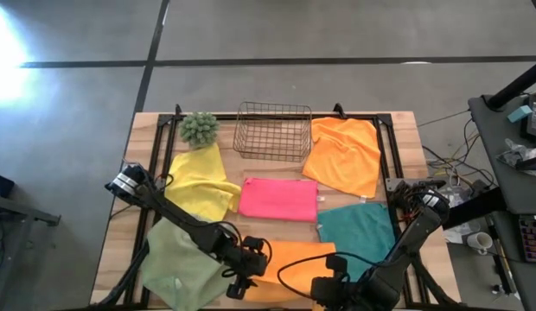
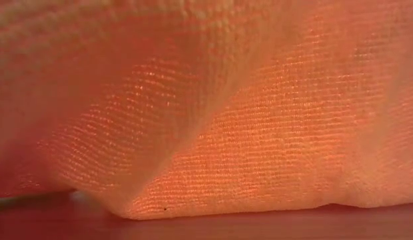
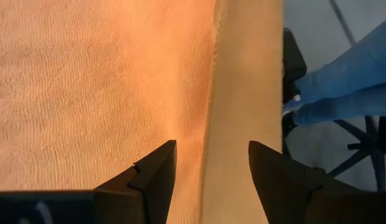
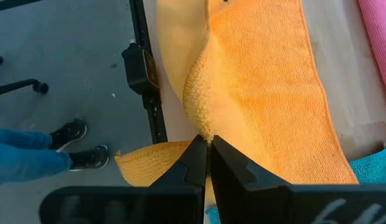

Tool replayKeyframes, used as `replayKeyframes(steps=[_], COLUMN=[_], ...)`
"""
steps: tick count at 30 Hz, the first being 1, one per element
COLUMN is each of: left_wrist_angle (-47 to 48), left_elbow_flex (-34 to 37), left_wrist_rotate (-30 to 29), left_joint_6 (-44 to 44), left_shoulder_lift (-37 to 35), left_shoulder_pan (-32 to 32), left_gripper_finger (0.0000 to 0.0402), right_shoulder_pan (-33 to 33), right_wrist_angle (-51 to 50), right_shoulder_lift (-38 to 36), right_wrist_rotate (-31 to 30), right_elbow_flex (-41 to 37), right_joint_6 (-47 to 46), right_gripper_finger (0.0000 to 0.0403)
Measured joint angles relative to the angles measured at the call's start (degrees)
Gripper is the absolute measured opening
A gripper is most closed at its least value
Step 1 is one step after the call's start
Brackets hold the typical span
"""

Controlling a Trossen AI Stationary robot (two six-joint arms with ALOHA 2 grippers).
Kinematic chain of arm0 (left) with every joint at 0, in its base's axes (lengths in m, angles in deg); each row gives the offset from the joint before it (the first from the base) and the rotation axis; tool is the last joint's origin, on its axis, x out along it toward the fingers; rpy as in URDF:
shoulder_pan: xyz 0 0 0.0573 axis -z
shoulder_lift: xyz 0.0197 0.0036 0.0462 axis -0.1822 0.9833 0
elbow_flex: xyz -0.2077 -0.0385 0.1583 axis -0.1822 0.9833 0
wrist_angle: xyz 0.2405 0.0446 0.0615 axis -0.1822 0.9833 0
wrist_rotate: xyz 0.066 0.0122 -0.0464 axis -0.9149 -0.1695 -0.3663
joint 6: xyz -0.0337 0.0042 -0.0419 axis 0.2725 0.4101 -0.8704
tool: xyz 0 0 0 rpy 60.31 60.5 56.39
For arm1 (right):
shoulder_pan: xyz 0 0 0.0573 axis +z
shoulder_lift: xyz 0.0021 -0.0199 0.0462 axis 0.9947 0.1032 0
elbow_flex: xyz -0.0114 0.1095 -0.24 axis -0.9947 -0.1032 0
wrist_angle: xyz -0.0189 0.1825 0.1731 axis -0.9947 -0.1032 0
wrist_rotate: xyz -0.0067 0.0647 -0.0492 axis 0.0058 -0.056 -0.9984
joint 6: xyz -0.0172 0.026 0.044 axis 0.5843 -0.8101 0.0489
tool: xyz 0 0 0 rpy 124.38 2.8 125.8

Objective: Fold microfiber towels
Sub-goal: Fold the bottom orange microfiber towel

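An orange towel (image 1: 290,262) lies at the table's near edge between my two grippers; it fills the low view (image 2: 246,133). My right gripper (image 4: 207,142) is shut on it. My left gripper (image 3: 211,168) hangs open over it, one finger on each side of the towel's near hem (image 3: 215,93), above the cloth. A folded pink towel (image 1: 278,199) lies flat at the centre. Also on the table are a yellow towel (image 1: 203,181), a second orange one (image 1: 344,154), a teal one (image 1: 359,229) and a sage green one (image 1: 180,272). My right gripper pinches a raised ridge of the orange towel (image 4: 199,121) between its two fingertips, near the towel's near edge. The fingers come slanting down from above. The cloth rises to a peak at the fingers; the rest lies on the table, and one corner (image 4: 143,167) sticks out below.
A copper wire basket (image 1: 272,131) and a small spiky green plant (image 1: 200,128) stand at the far side. A person's legs in jeans (image 3: 342,93) stand just beyond the table's near edge, also in the right wrist view (image 4: 31,155).
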Motion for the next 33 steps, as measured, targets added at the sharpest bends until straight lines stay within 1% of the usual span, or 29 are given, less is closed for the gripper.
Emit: replayKeyframes(steps=[2, 7, 12, 19, 22, 31, 33], left_wrist_angle=[-2.2, -2.5, -4.5, -4.9, -5.4, -5.3, -5.1], left_elbow_flex=[1.1, 1.6, 1.7, 1.7, 1.7, 1.7, 1.7], left_wrist_rotate=[0.6, 0.7, 4.0, 4.7, 6.6, 7.4, 7.4], left_joint_6=[-0.1, -0.1, -0.1, -0.1, -0.2, -1.5, -1.5], left_shoulder_lift=[0.0, 0.7, 3.4, 3.9, 3.9, 3.9, 3.9], left_shoulder_pan=[-0.1, -0.8, -1.3, -1.3, -1.2, -0.8, -0.8], left_gripper_finger=[0.0184, 0.0184, 0.0184, 0.0178, 0.0153, 0.0019, 0.0005], right_shoulder_pan=[-0.1, -0.2, -0.2, -0.4, -0.5, -0.7, -0.7], right_wrist_angle=[0.0, 0.0, 0.0, -0.6, -0.6, -0.6, -0.6], right_shoulder_lift=[0.0, 0.0, 0.0, 0.0, 0.0, 0.0, 0.0], right_wrist_rotate=[0.0, 0.0, 0.0, 0.0, 0.0, 0.0, 0.0], right_elbow_flex=[0.0, 0.0, 0.0, 0.0, 0.0, 0.0, 0.0], right_joint_6=[0.0, 0.0, 0.0, 0.0, 0.0, 0.0, 0.0], right_gripper_finger=[0.0008, 0.0008, 0.0008, 0.0008, 0.0008, 0.0008, 0.0008])
